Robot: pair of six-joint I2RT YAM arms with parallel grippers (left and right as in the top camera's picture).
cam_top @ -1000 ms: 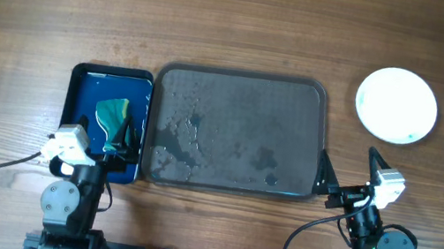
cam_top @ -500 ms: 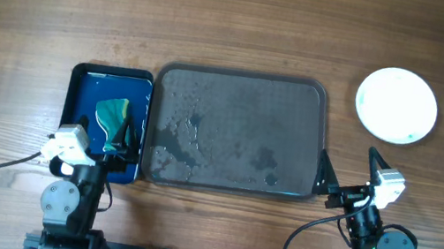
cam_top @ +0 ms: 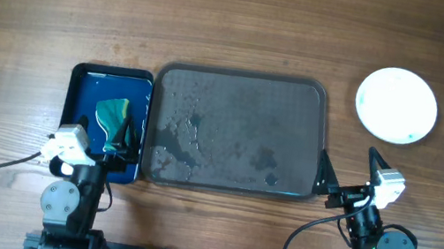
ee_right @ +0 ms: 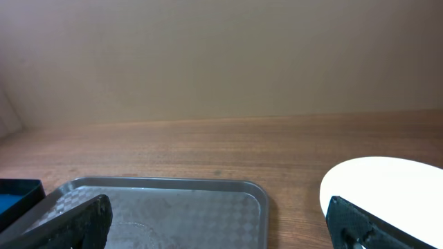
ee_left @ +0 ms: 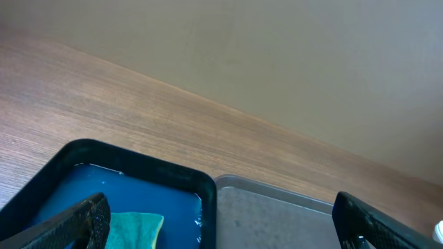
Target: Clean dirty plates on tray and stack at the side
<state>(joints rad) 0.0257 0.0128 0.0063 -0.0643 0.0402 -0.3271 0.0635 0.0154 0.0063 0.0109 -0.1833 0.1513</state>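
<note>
The dark grey tray lies mid-table with wet smears and no plate on it; it also shows in the left wrist view and the right wrist view. A stack of plain white plates sits on the wood to the tray's right, and shows in the right wrist view. My left gripper is open and empty over the near end of the blue tray. My right gripper is open and empty at the grey tray's near right corner.
A small glossy blue tray holding water and a teal-and-yellow sponge stands left of the grey tray; the sponge also shows in the left wrist view. Bare wood table lies all around.
</note>
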